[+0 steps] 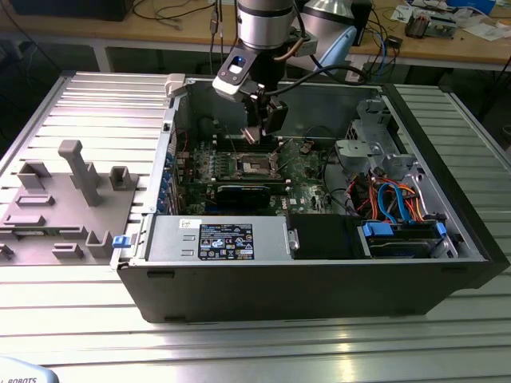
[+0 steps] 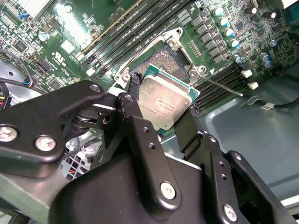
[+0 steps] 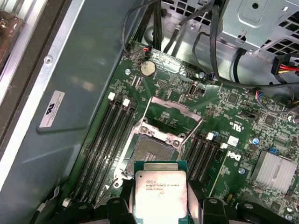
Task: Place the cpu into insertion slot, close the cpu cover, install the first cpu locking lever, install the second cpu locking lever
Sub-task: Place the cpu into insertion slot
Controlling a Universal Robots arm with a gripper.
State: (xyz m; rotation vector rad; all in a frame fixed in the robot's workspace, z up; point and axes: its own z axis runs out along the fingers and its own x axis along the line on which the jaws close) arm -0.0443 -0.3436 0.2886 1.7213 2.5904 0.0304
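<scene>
The hand (image 2: 162, 111) grips the cpu (image 3: 160, 195) by two opposite edges, over the insertion slot (image 3: 150, 156). The chip hides part of the socket, and one chip edge is cut off in the first wrist view.

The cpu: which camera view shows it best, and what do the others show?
The second wrist view: the cpu appears almost whole, clamped between the fingers over the insertion slot. The first wrist view shows its top face-on but cut by the picture's edge. In the exterior view it is too small to tell.
</scene>
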